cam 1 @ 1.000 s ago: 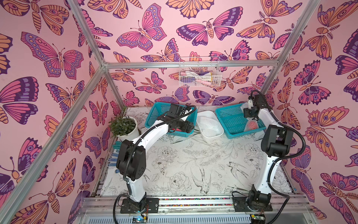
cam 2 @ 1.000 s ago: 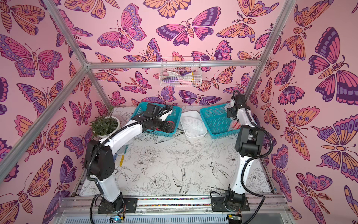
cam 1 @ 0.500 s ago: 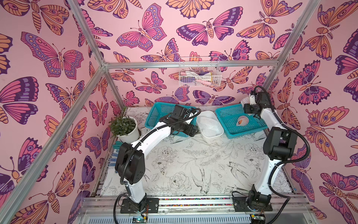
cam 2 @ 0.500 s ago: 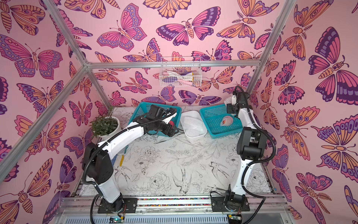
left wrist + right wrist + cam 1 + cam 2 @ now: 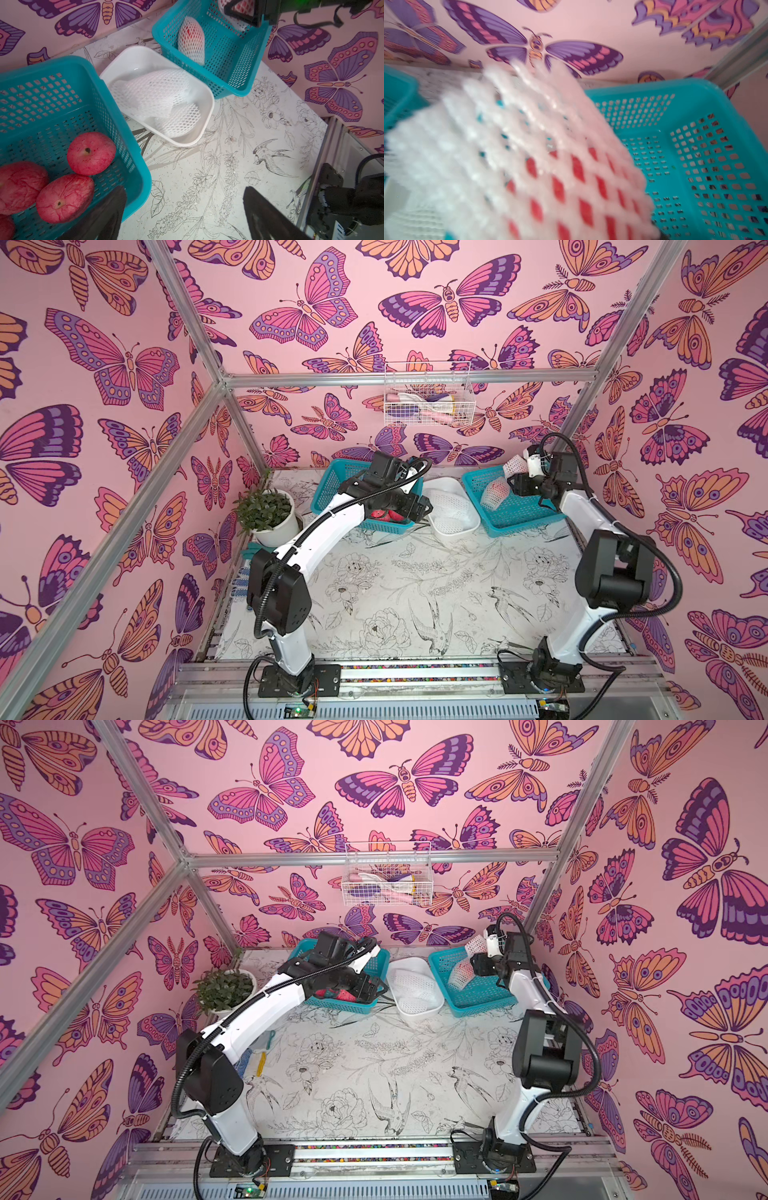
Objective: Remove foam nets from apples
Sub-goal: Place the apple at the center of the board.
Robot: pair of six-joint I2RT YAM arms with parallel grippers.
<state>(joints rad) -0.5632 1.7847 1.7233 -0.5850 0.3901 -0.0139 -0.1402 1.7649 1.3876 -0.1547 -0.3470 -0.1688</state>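
In the right claw (image 5: 516,473), blurred foam net (image 5: 488,135) seemingly veils apple (image 5: 558,188).

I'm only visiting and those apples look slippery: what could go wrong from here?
The right hand holds a wrapped apple above the right basket; its wrist view is blurred, hinting at speed, so the apple could slip from its net and fall. The open left hand hovers by the left basket's corner and might knock it.
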